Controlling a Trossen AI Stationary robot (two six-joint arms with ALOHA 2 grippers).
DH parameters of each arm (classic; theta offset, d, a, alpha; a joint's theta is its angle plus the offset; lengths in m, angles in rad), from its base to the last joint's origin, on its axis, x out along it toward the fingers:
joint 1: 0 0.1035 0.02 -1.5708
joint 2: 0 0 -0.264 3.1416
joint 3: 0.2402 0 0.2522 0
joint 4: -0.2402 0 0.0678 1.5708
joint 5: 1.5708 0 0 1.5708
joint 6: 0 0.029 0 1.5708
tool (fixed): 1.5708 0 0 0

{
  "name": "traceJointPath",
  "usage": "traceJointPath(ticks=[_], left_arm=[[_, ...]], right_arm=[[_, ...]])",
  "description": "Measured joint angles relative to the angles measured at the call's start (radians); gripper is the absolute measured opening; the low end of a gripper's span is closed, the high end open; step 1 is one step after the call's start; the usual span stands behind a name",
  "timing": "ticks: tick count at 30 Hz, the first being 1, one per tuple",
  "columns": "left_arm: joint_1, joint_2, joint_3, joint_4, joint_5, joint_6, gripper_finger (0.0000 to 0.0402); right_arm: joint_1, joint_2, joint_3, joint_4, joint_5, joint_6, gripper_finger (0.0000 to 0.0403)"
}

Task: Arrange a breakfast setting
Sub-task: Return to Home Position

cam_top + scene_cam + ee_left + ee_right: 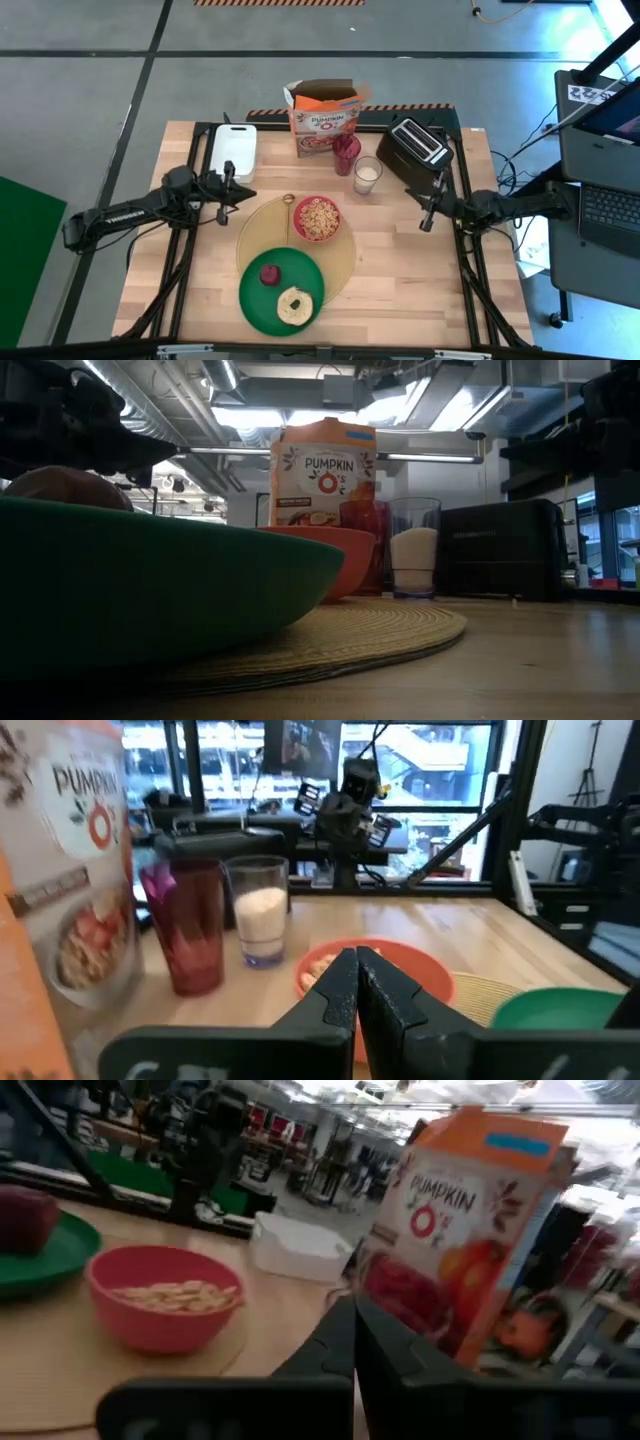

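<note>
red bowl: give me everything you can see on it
The red bowl is round, smooth and plastic-looking, with a plain rim and walls that taper to a narrower base. It stands upright and holds pale cereal rings below the rim. It rests on the woven tan placemat, close beside the green plate; whether the two touch cannot be told. The small gold spoon lies on the mat next to it. Nothing grips it.

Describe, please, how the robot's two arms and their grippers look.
The left arm and right arm are slim, dark, jointed tubes; the left one carries white lettering. The left gripper and right gripper each have two black, tapered fingers on a flat black bar.
</note>
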Motion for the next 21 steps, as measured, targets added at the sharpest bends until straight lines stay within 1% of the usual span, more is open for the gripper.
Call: traceJointPath(ticks=[2,5,8,13,16,18,21], left_arm=[[-0.002,0.001,0.0,-0.024,0.019,-0.032,0.0],[-0.021,0.002,0.0,-0.076,0.038,-0.073,0.0],[-0.057,0.002,0.0,-0.116,0.023,-0.113,0.0],[-0.15,0.002,0.0,-0.147,-0.079,-0.157,0.0],[-0.206,0.003,0.0,-0.19,-0.18,-0.191,0.0],[-0.24,0.015,0.0,-0.198,-0.237,-0.222,0.0],[-0.282,0.049,0.0,-0.203,-0.268,-0.217,0.0]], right_arm=[[0.0,0.002,0.0,-0.017,-0.004,0.059,0.0],[0.0,0.017,0.0,-0.018,-0.012,0.083,0.0],[0.0,0.035,0.0,-0.018,-0.019,0.107,0.0],[0.0,0.116,0.001,-0.021,-0.028,0.136,0.0],[0.0,0.202,0.001,-0.022,-0.028,0.153,0.0],[0.0,0.268,0.001,-0.024,-0.028,0.203,0.0],[0.0,0.368,0.001,-0.024,-0.027,0.286,0.0004]])
